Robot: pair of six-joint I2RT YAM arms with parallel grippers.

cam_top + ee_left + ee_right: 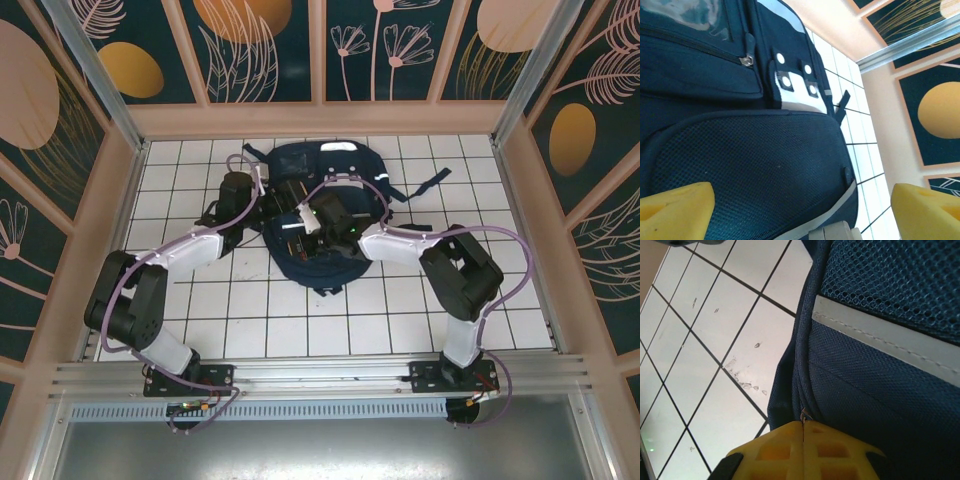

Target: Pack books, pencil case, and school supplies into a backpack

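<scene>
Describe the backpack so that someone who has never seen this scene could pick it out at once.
Start with the white tiled table inside the painted walls. At its middle, toward the far wall, lies the backpack. Its navy fabric, white reflective stripes and dark straps set it apart from the left arm and right arm reaching over it.

Top cam hangs high over the near edge and looks down and forward across all the tiles (260, 320), with the backpack (310, 268) mid-frame and fairly far off. Left wrist cam is right up against the backpack, looking across its mesh front toward a wall (880, 100). Right wrist cam is even closer, on a side seam. All three share backpack and tiles.
</scene>
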